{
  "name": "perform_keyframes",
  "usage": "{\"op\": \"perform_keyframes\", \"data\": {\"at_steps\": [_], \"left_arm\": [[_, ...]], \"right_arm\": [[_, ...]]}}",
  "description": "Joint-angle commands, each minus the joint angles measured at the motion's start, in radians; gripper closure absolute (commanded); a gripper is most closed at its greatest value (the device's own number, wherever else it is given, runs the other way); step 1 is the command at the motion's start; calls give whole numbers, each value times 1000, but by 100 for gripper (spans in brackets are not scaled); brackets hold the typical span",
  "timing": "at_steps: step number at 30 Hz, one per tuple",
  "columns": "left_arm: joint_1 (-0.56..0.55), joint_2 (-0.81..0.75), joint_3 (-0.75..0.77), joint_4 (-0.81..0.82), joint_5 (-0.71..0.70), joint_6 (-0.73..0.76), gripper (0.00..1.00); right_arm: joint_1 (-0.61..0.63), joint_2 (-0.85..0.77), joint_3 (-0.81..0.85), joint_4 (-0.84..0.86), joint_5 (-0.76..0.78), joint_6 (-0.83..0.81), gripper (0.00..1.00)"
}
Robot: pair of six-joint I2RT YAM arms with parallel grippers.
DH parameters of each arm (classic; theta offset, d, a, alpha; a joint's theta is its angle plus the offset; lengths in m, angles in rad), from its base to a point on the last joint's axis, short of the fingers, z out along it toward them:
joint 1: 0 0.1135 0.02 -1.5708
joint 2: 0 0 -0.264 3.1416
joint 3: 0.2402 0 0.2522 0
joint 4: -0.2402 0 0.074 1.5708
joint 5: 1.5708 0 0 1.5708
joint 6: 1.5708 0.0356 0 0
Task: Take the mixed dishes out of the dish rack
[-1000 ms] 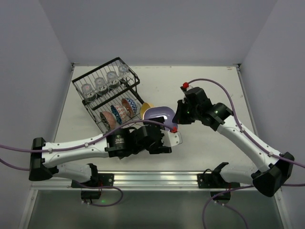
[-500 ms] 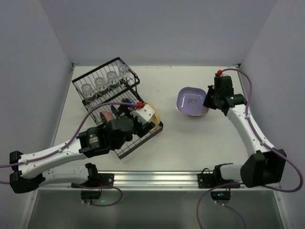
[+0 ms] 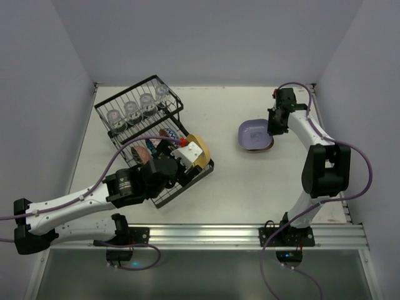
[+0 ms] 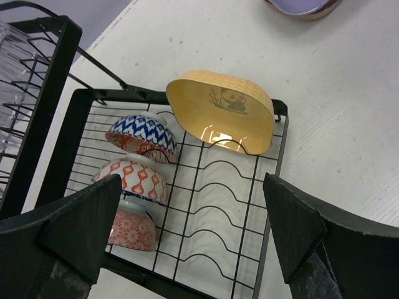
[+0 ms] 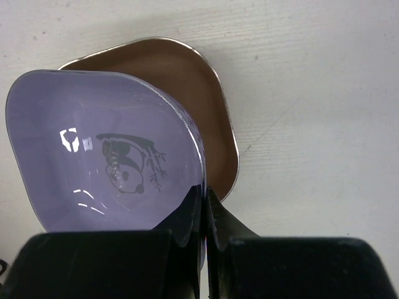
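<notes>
The black wire dish rack (image 3: 100, 109) stands at the left, with clear glass cups (image 3: 134, 111) in its basket section. In the left wrist view the yellow plate (image 4: 221, 109) stands on edge in the tray section (image 4: 230, 205), beside the blue (image 4: 144, 136), red-brown (image 4: 134, 177) and pink (image 4: 129, 227) patterned bowls. My left gripper (image 4: 193, 233) is open and empty above the tray's wavy dividers; it also shows in the top view (image 3: 187, 153). My right gripper (image 5: 204, 202) is shut on the rim of the purple plate (image 5: 106, 156), which rests tilted on the tan plate (image 5: 209, 99) at the right (image 3: 256, 149).
The enclosure's walls close in the table at the back and on both sides. Purple cables loop over both arms. The bare tabletop (image 3: 231, 181) lies between the rack and the stacked plates.
My left gripper stayed open and moved a little left over the rack. My right gripper carried the purple plate right and set it down onto the tan plate.
</notes>
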Motion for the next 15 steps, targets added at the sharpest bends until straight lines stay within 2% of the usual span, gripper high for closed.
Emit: {"op": "perform_keyframes", "data": {"at_steps": [1, 10, 13, 15], "left_arm": [[5, -39, -25, -7, 21, -28, 0], [8, -55, -62, 3, 70, -61, 0], [8, -50, -62, 4, 81, -64, 0], [10, -46, -59, 6, 86, -71, 0]], "right_arm": [[2, -8, 9, 48, -2, -64, 100], [-4, 59, 46, 50, 18, -76, 97], [-4, 67, 65, 48, 27, -76, 87], [-4, 69, 74, 41, 26, -70, 74]]}}
